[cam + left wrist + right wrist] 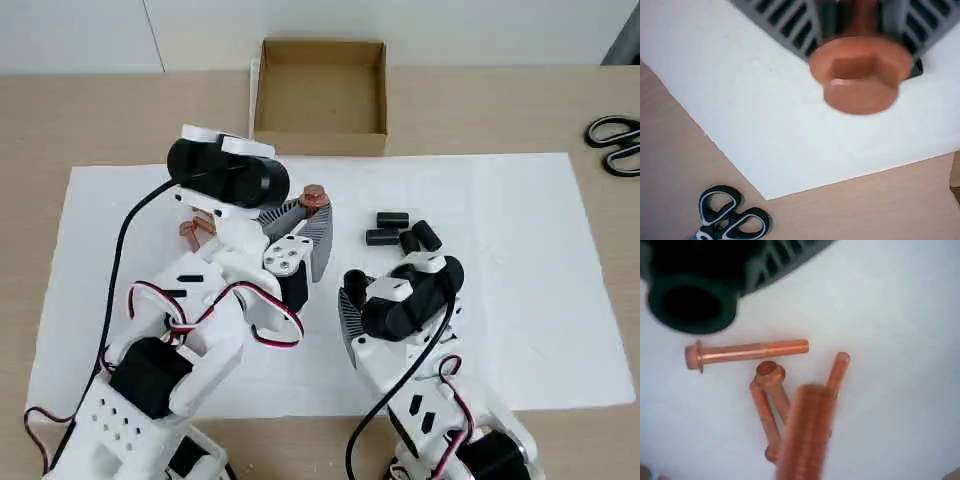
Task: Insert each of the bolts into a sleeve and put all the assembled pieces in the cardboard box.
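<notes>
left wrist view: left gripper [860, 20] clamps a copper bolt [860, 75], hex flanged head out, over the paper [765, 125]. high view: right gripper [352, 298] grips a black sleeve [353, 284] just beside it.

Copper-orange bolts [747, 352], black sleeves [392, 219], brown cardboard box [320, 143], white paper [520, 280], tan table [100, 120].
</notes>
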